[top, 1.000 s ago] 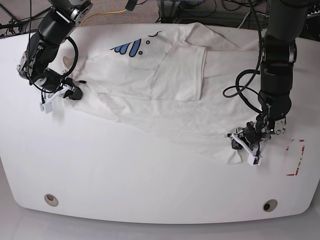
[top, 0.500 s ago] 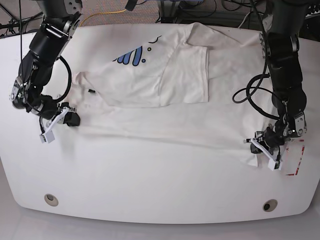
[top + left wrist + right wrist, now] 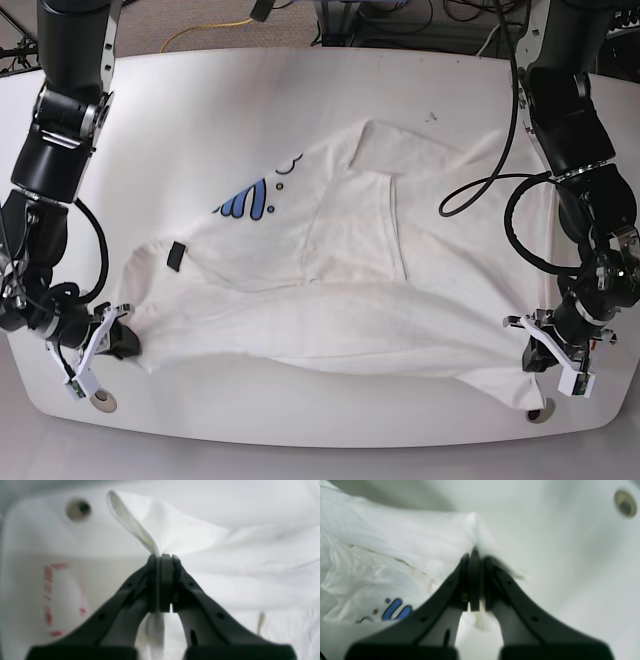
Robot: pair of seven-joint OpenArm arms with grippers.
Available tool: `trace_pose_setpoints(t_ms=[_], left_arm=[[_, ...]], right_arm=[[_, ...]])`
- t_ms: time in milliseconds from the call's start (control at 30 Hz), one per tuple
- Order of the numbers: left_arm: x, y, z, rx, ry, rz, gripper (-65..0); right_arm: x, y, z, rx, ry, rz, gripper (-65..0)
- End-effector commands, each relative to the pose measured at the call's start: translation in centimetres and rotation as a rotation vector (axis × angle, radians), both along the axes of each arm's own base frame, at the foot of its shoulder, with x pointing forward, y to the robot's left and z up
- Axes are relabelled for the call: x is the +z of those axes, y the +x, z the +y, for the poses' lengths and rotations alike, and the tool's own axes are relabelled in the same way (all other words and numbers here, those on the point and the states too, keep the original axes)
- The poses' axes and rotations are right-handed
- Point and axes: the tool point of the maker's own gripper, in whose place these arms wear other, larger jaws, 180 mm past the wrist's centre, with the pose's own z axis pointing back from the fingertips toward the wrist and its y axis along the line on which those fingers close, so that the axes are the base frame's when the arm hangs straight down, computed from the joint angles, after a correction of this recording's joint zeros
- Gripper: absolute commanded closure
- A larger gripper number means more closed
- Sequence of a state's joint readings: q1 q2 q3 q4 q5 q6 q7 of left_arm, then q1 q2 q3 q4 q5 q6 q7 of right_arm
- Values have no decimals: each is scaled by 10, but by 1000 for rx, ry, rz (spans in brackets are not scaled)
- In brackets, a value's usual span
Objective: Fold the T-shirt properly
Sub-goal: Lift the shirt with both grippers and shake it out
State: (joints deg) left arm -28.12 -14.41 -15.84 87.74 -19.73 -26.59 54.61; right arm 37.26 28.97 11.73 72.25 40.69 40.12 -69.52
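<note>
The white T-shirt (image 3: 330, 300) lies spread across the table, its blue print (image 3: 243, 203) showing at the upper left and a small black tag (image 3: 176, 255) near its left side. My left gripper (image 3: 538, 352) is at the shirt's lower right corner, shut on a pinch of white cloth (image 3: 140, 527) that sticks up past the fingertips. My right gripper (image 3: 122, 340) is at the lower left corner, shut on the shirt's edge (image 3: 460, 532). The blue letters (image 3: 395, 608) show in the right wrist view.
The white table's (image 3: 300, 410) front edge runs just below both grippers. Two round holes sit near it, one (image 3: 100, 400) by the right gripper and one (image 3: 540, 412) by the left. Red corner marks (image 3: 50, 595) lie on the table beside the left gripper. Cables hang behind the table.
Both grippers have pulled the shirt's corners toward the front edge of the table, and the whole shirt has slid forward with them. Both stay shut on the cloth.
</note>
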Motion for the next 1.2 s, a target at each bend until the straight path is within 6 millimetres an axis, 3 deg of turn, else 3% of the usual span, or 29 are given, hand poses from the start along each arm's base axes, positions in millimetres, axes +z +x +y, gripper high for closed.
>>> trace_pose_setpoints(t_ms=[0,67,233,367,500,633,800,900,1167], left_arm=[[60,-2,1,3,31,-169,0],[99,-4,-1,0,54,-243,0],[170,-4,0,11,89,-373,0],[241,-11,6,32,117,-527,0],[297,-18,11,53,120,-628,0],[333,-24,23,74,118,-680,0],[342,-25,24,76,114,-694,0],[327,-23,23,74,122,-667,0],[251,-24,14,60,179,-538,0]], right_arm=[[46,12,-14,-6,-54,-96,0],[75,20,-17,1,-93,-140,0],[136,34,-13,23,-173,-226,0],[198,39,-14,26,-259,-312,0],[260,36,-14,21,-355,-400,0],[250,38,-9,44,-409,-357,0],[238,36,-12,41,-451,-296,0],[242,33,-17,27,-449,-301,0],[262,22,-46,-51,-386,-353,0]])
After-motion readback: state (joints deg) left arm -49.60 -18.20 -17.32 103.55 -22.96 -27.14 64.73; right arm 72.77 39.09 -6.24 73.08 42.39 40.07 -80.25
